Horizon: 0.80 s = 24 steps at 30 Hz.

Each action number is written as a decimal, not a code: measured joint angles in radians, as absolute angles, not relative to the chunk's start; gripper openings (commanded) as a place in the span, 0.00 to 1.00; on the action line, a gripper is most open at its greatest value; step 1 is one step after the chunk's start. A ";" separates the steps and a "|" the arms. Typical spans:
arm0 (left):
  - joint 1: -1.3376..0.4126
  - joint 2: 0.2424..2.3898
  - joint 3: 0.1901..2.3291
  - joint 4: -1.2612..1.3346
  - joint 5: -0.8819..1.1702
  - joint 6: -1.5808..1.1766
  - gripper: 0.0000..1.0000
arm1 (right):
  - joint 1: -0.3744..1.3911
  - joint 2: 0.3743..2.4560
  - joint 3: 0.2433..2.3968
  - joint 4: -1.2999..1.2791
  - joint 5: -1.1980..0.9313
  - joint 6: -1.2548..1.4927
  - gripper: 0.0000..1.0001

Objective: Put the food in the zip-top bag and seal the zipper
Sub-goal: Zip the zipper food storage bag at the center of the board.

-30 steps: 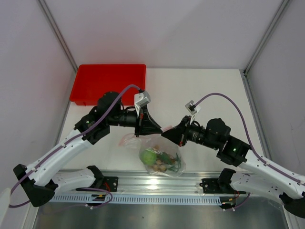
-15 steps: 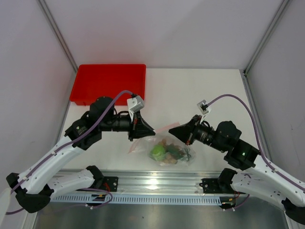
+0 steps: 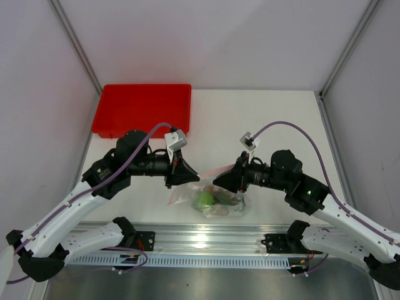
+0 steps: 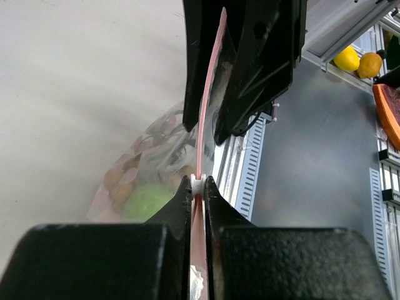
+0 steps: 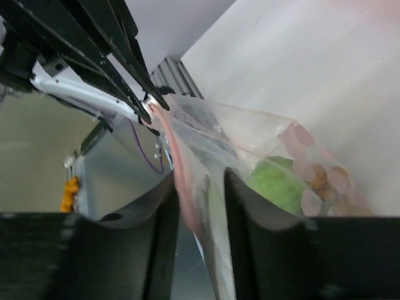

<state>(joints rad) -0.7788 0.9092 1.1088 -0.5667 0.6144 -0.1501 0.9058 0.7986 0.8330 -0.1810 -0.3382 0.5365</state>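
Note:
The zip-top bag [image 3: 220, 204] hangs between my two grippers just above the table's near edge. Inside it are the lime-green fruit [image 3: 204, 200], the tan-brown fruits [image 5: 320, 181] and the green leaves [image 3: 226, 199]. The pinkish zipper [image 3: 205, 173] runs taut between the grippers. My left gripper [image 3: 191, 179] is shut on the zipper's left end, at its small white tab [image 4: 198, 183]. My right gripper [image 3: 219, 181] is partly open around the zipper and bag top, with the strip [image 5: 181, 169] passing between its fingers. The two grippers are close together.
The red tray [image 3: 142, 109] stands at the back left. The metal rail [image 3: 206, 240] holding the arm bases runs along the near edge, right below the bag. White walls enclose the table on the left, back and right.
The left gripper drew back to the left with the zipper's end. The right gripper first moved right, then back left along the strip toward the left gripper. The bag shifted slightly right.

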 measured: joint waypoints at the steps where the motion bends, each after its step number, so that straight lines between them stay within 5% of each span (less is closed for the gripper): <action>1: -0.779 0.909 1.109 -0.567 0.616 -0.151 0.01 | 0.906 0.819 0.849 -0.200 -0.360 0.516 0.42; 8: -0.779 0.916 1.108 -0.558 0.639 -0.160 0.01 | 0.905 0.979 1.081 -0.389 -0.455 0.315 0.46; 24: -0.779 0.906 1.077 -0.542 0.661 -0.184 0.01 | 0.861 1.219 1.341 -0.657 -0.667 0.046 0.36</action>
